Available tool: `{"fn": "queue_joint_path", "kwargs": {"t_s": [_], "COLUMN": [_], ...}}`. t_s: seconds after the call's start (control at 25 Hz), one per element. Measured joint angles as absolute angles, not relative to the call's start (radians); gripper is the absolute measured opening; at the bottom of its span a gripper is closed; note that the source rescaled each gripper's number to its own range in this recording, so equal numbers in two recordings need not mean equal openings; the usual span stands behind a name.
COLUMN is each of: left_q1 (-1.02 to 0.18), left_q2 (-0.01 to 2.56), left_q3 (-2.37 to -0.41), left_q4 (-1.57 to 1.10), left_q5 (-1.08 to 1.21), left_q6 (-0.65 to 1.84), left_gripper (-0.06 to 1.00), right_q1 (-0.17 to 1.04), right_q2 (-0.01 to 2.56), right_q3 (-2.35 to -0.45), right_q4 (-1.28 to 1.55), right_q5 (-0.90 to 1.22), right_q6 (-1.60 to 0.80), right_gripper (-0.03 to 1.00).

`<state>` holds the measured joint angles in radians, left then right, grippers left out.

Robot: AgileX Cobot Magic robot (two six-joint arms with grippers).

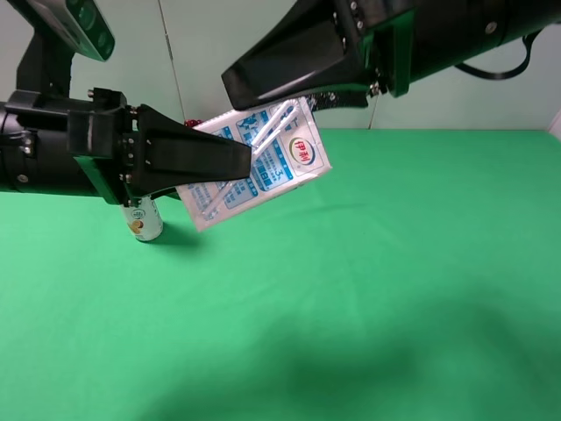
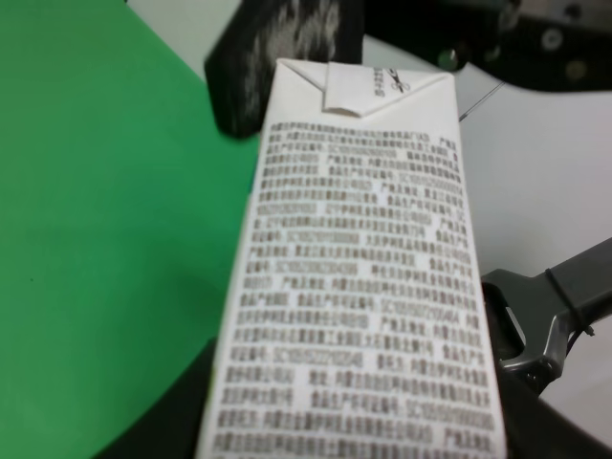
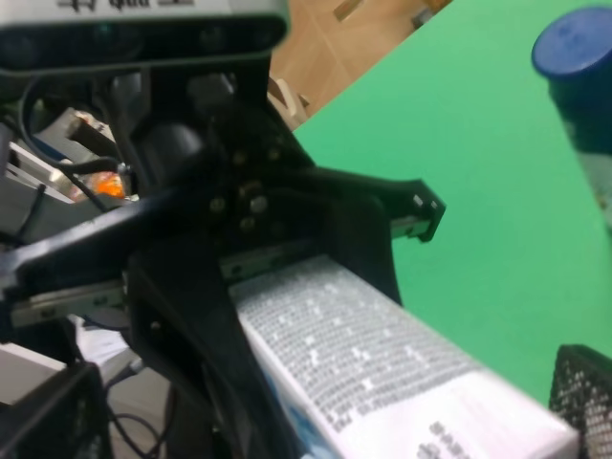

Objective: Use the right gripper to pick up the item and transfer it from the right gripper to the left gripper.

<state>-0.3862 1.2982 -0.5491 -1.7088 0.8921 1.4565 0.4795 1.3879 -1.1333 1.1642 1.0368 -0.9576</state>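
Hanging tilted above the green worktop, the carton is clamped at mid-body by the left claw. The right claw is seen at its gable end; it is open and not gripping. A bottle stands below.

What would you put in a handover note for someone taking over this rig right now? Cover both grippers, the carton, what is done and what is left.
Right gripper: open, no longer holding the carton.
Left gripper: fingers either side of the carton; it is clamped.
Done: pickup; carton presented to the left gripper.
Left: withdraw the right gripper.
Bottle stands on the table under the left arm.
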Motion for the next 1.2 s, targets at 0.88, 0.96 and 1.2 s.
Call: {"fn": "queue_joint_path", "kwargs": {"t_s": [0.88, 0.96, 1.2], "left_q1": [-0.386, -0.386, -0.386], "left_q2": [1.298, 1.298, 1.298], "left_q3": [-0.549, -0.549, -0.549], "left_q4": [-1.708, -1.707, -1.707], "left_q5": [0.879, 0.879, 0.88], "left_q6": [1.464, 1.465, 1.473], "left_gripper": [0.0, 0.0, 0.0], "right_q1": [0.48, 0.48, 0.48], "right_q2": [1.265, 1.218, 1.055], "right_q3": [-1.312, -1.298, -1.209], "right_q4": [0.3, 0.238, 0.125], "right_q5": [0.993, 0.991, 1.001], "right_q6": [-0.432, -0.388, -0.304], "right_gripper": [1.0, 1.0, 1.0]}}
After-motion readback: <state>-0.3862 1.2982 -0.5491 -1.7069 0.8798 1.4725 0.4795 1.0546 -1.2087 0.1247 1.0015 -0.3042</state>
